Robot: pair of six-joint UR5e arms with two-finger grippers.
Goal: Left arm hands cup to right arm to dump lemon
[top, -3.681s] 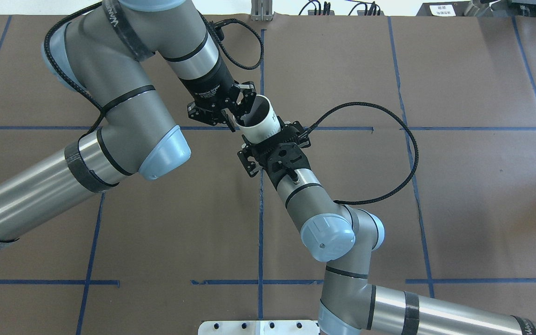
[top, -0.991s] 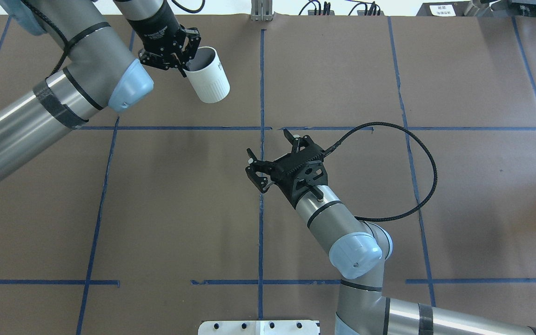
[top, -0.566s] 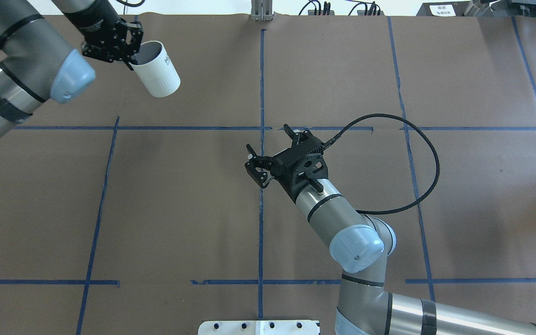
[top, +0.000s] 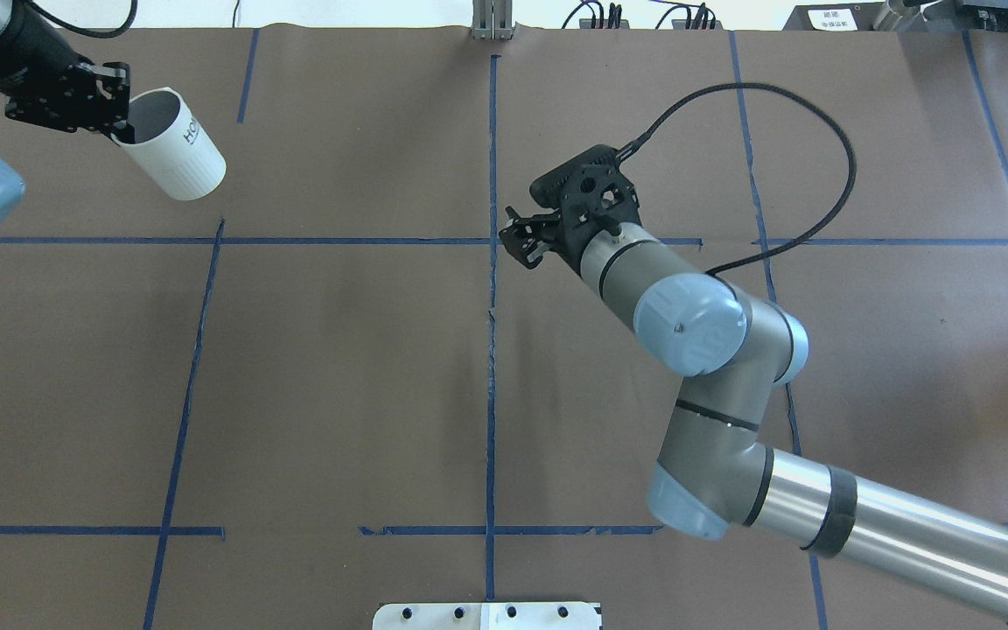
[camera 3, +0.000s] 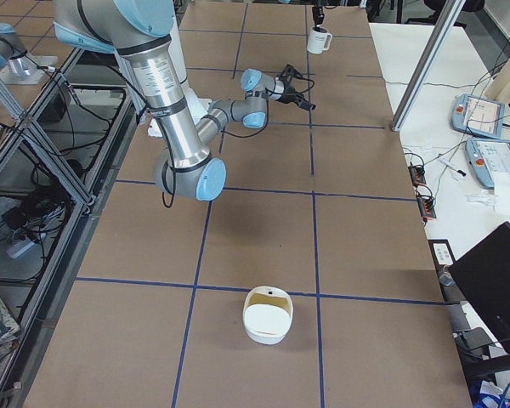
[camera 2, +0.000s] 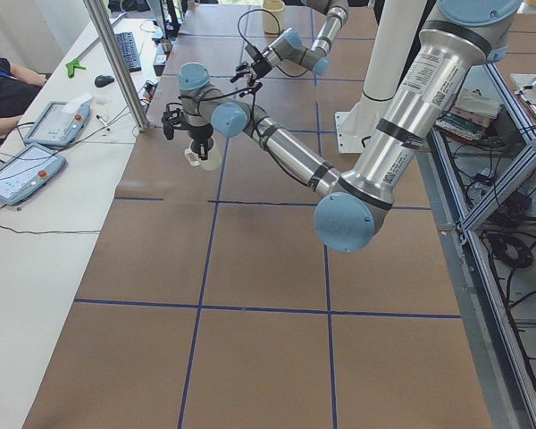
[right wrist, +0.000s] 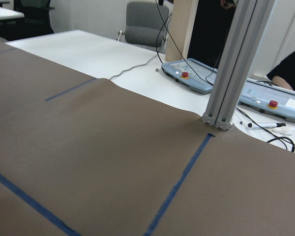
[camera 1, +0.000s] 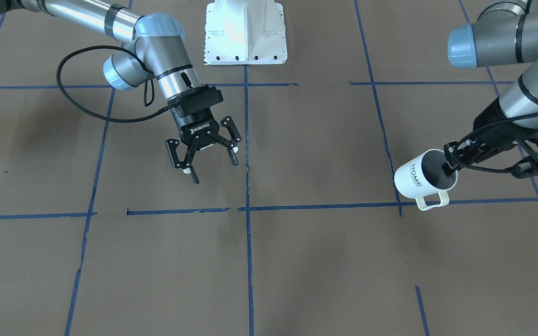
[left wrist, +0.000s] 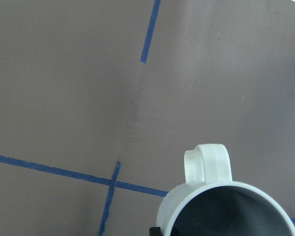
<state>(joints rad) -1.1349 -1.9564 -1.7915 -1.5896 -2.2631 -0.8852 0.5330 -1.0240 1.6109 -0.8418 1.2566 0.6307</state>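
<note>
As left fingers grip cup, mouth tilted

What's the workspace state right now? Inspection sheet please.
Surface: brown paper table cover with blue tape grid.
Job's things: white ribbed "HOME" mug tilted, held by its rim; lemon nothing seen.
Clutter: white round container on the table, robot's right end.
Grippers: left lattice-finger gripper shut on the mug; right black ROBOTIQ gripper open, empty.
Cables: black braided cable looping behind the right gripper.
Surroundings: teach pendants on a white desk; seated person.
</note>
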